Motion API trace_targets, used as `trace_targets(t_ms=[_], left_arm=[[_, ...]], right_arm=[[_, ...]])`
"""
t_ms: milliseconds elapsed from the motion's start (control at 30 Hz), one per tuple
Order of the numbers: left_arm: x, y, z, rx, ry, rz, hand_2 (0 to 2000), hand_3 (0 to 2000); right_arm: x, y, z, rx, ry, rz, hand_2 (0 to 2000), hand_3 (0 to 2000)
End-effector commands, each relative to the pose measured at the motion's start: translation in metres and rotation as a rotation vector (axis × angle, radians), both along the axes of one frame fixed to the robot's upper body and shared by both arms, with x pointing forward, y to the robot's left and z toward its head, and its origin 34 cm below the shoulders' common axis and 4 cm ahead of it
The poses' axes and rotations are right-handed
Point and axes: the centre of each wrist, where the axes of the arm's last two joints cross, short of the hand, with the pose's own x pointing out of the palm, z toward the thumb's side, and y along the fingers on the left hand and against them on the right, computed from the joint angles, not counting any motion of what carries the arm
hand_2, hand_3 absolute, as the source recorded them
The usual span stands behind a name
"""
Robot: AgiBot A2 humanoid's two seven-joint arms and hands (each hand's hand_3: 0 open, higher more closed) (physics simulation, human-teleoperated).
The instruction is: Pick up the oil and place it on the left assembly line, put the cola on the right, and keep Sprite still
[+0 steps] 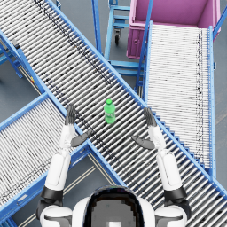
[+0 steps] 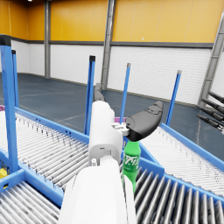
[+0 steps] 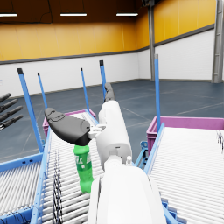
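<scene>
One Sprite bottle [image 1: 109, 111] only: green, green-capped, upright on the rollers of the middle conveyor [image 1: 66, 57], between the two hands and touched by neither. White lettering on its label, readable as Sprite in the left wrist view, a blurred white mark in the right wrist view, too small to read from the head.

Two hands. Left hand [image 1: 71, 129] released, fingers straight, thumb spread toward the bottle, nothing in it, over the middle conveyor's left edge. Right hand [image 1: 153, 132] likewise released and empty, fingers straight, thumb turned inward, to the right of the bottle.

Three roller conveyors, all framed in blue: the middle one running diagonally, the left conveyor [image 1: 26, 137] beside the left arm, the right conveyor [image 1: 177, 80] leading up to one pink bin [image 1: 135, 42].

Seen only from the head: the whole layout, and the gap on each side of the bottle. Seen only from the wrists: the hall's yellow-and-white wall [image 2: 153, 22], upright blue posts [image 2: 89, 94] and, in the right wrist view alone, three strip lights [image 3: 72, 14] overhead. In each wrist view, the opposite hand's dark fingers at the edge, and the bottle's top hidden behind that arm's own thumb.
</scene>
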Motion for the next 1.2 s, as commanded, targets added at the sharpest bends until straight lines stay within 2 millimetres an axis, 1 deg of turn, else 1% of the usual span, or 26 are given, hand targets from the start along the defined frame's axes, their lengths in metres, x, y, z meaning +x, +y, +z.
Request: trace_targets(t_ms=[33, 1200], left_arm=[[0.0000, 0.0000, 0.0000, 0.000, 0.000, 0.000, 0, 0], [0.0000, 0.0000, -0.0001, 0.000, 0.000, 0.000, 0, 0]], right_arm=[[0.0000, 0.0000, 0.0000, 0.000, 0.000, 0.000, 0, 0], [0.0000, 0.0000, 0.0000, 0.000, 0.000, 0.000, 0, 0]])
